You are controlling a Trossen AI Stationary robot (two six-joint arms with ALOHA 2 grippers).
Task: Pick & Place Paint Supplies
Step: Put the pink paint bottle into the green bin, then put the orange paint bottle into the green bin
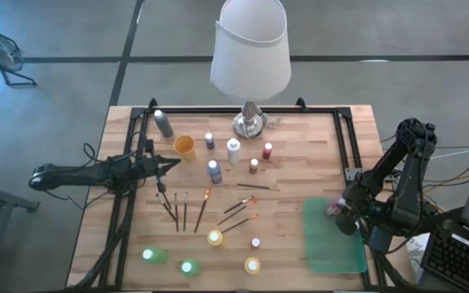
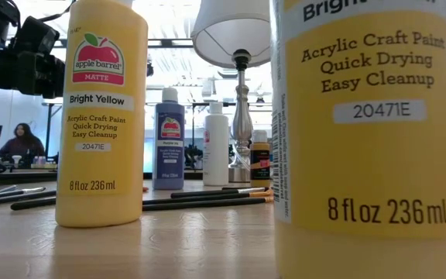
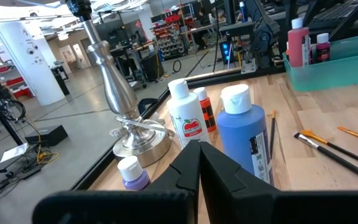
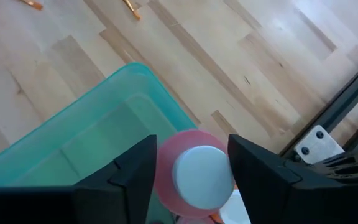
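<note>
A pink paint bottle [image 4: 166, 186] with a white cap stands upright in the far corner of the green tray [image 1: 332, 244], beside a smaller bottle [image 3: 322, 47]. My right gripper [image 4: 194, 177] hangs above it, open and pointing steeply down. Its fingers flank the pink bottle [image 3: 297, 45], and I see no hold. More paint bottles [image 1: 216, 238] and several thin brushes [image 1: 186, 210] lie across the middle of the table. My left gripper [image 1: 168, 166] waits shut and level at the left, short of the blue bottle [image 3: 244, 137].
A tall lamp [image 1: 251, 57] with a white shade stands at the far middle on its silver base [image 3: 135, 140]. Near it are a white bottle [image 1: 234, 150], a grey bottle [image 1: 164, 124] and an orange cup [image 1: 184, 146]. Dark rails [image 1: 348, 138] frame the table's far half.
</note>
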